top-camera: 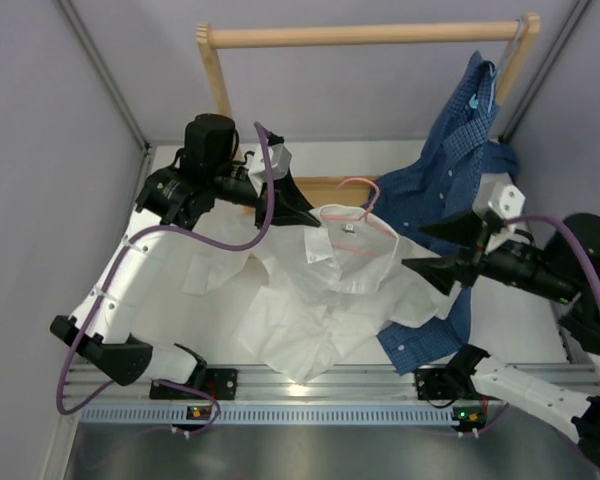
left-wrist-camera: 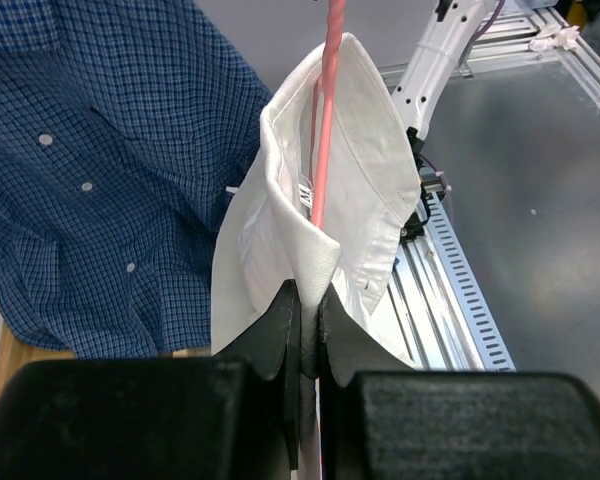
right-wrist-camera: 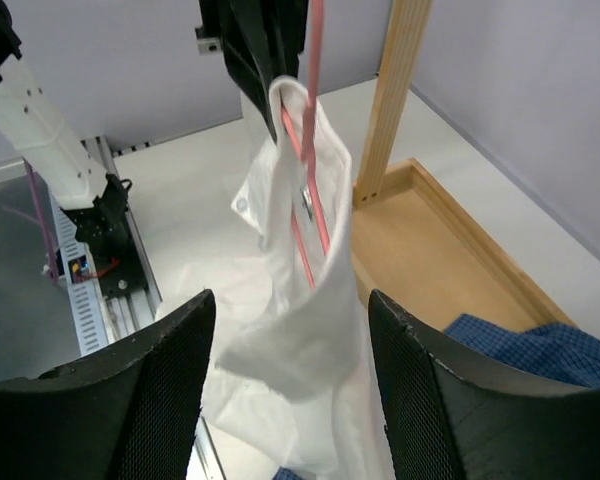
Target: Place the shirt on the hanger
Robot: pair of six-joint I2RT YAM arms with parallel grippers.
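The white shirt (top-camera: 320, 290) lies crumpled on the table, its collar lifted at the far end. My left gripper (top-camera: 302, 212) is shut on that collar. In the left wrist view the jaws (left-wrist-camera: 308, 295) pinch the white cloth (left-wrist-camera: 360, 180), and the pink hanger (left-wrist-camera: 327, 120) wire rises from the fold just beyond them. The hanger's hook (top-camera: 358, 190) pokes out above the collar. My right gripper (top-camera: 435, 248) stands open right of the collar. In the right wrist view the hanging shirt (right-wrist-camera: 300, 330) and hanger (right-wrist-camera: 306, 225) sit between its fingers (right-wrist-camera: 290, 305), which hold nothing.
A blue checked shirt (top-camera: 450, 160) hangs from a light blue hanger (top-camera: 500, 70) on the wooden rack (top-camera: 370, 36) at the back right, its tail on the table under the right arm. The rack's wooden base (right-wrist-camera: 450, 250) lies behind the collar. A metal rail (top-camera: 310, 385) runs along the near edge.
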